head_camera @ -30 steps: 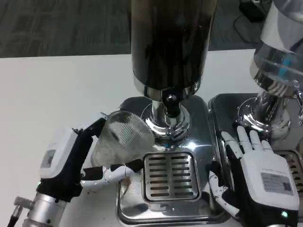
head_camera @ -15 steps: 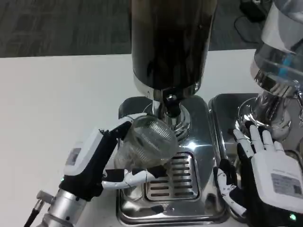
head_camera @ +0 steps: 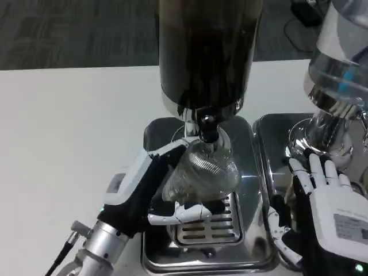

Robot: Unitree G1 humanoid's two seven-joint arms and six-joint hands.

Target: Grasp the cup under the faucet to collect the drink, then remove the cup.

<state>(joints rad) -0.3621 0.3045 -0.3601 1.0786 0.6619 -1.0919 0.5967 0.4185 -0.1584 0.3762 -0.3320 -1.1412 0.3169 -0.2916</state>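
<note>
The top of the dark dispenser (head_camera: 206, 52) is cut off by the frame's upper edge, and the left hand (head_camera: 150, 187) covers the near left part of the drip tray (head_camera: 201, 241). That hand grips the clear, ridged plastic cup (head_camera: 201, 172), tilted with its mouth just under the faucet (head_camera: 208, 129) above the grate. The right hand (head_camera: 328, 210) rests to the right with fingers spread, holding nothing.

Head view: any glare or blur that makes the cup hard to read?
Head view: bright glare on the chrome drip tray; the clear cup in the left robot hand looks soft and partly blends into those reflections; background slightly blurred.
</note>
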